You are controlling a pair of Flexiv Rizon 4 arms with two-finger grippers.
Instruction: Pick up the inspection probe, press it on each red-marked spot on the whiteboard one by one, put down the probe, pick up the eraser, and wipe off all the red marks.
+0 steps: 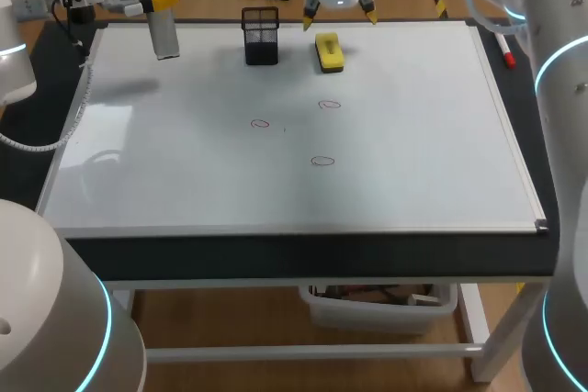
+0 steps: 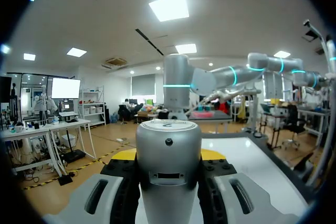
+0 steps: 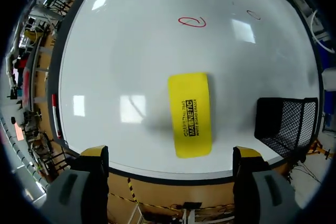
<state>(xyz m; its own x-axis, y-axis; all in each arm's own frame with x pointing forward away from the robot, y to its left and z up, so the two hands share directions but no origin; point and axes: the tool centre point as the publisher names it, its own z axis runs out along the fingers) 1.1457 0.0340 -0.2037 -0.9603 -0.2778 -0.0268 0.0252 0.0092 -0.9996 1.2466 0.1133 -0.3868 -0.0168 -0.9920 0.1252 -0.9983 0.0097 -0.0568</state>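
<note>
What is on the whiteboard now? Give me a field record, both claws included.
left claw: shut on the inspection probe, held over the whiteboard's far left corner
right claw: open, above the yellow eraser
red marks: three, none wiped
mesh holder: black, beside the yellow eraser

- The dark counter carries a large whiteboard lying flat, which covers most of its top.
- A black mesh holder stands upright near the whiteboard's far edge.
- A yellow eraser lies just beside the holder, apart from it.
- Three outlines are drawn mid-board: a left red mark, a far red mark and a near red mark.
- A red marker lies on the counter's dark strip by the whiteboard's right edge.
</note>
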